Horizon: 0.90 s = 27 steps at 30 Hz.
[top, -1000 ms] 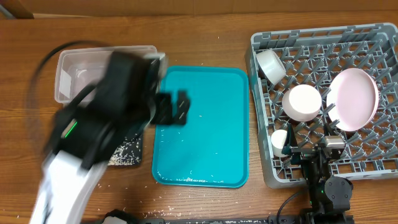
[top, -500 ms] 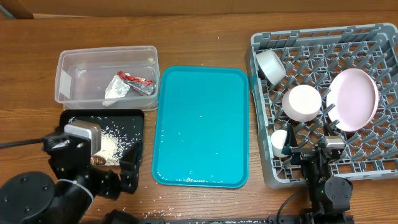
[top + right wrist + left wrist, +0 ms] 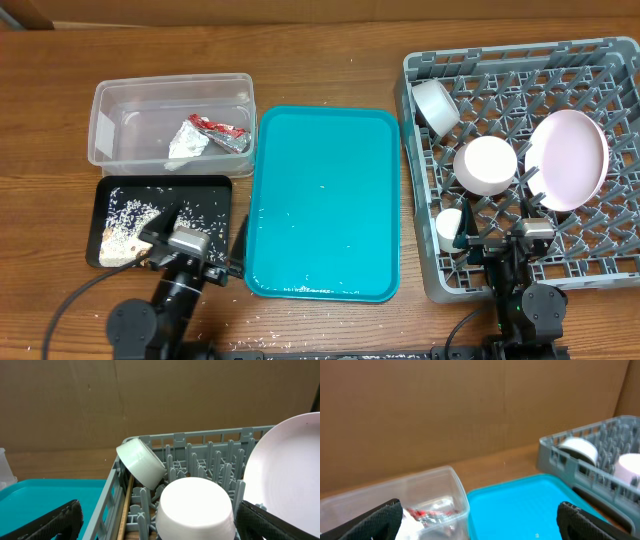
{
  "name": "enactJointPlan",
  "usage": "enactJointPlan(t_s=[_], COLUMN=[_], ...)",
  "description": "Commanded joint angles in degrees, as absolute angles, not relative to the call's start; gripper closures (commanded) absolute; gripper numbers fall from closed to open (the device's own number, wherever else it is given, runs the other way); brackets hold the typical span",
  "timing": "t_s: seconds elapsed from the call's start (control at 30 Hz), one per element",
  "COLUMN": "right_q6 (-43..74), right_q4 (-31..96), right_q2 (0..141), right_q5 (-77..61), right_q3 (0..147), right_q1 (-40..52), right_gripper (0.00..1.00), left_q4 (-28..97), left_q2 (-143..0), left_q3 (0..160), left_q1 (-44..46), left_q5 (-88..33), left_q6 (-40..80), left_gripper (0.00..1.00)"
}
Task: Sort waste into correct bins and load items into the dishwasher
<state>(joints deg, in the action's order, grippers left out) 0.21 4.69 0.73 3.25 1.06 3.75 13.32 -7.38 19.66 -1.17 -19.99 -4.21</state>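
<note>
- Overhead: one clear tub stands at the far left of the table and holds two pieces of waste, a red wrapper and a crumpled tissue, touching each other.
- Just in front of the tub lies one black tray, strewn with rice; a clump of brown scraps sits in its near left corner.
- One teal tray lies between the bins and the dish rack, with a few stray grains on it.
- The rack carries four dishes: a small bowl tilted at its far left corner, a larger bowl upside down, a pink-tinged dish on edge, and a small cup at the near left wall.
- The left gripper sits over the near right corner of the black tray. The right gripper sits over the rack's near edge.
- Left wrist: the left gripper shows two dark fingertips spread wide with nothing between them. Beyond are the tub with the wrapper inside, the teal tray and the rack with two white dishes in sight.
- Right wrist: the right gripper is likewise spread wide and empty. Three dishes show in the rack: the small bowl, the larger bowl and the pink-tinged dish.
</note>
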Motion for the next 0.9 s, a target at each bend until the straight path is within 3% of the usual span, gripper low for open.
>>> enactJointPlan(t_s=[0.0, 0.27, 0.87], right_q6=[0.2, 0.2, 0.2], right_q4=[4.4, 4.4, 4.4], right_q2=[0.3, 0.3, 0.3], right_q5=[3.4, 3.4, 3.4], right_q3=[0.4, 0.4, 0.4], right_q1=[3.5, 3.5, 3.5], right_gripper=[0.00, 0.00, 0.00], left_q4=[10.2, 3.4, 2.7], left_q2=[-0.8, -0.2, -0.3], left_q3=[11.6, 0.6, 0.3], left_q1=[-1.5, -2.7, -2.7], left_q5=[-21.6, -18.9, -18.9], left_q6=[-3.6, -3.6, -3.7], left_gripper=[0.00, 0.00, 0.00])
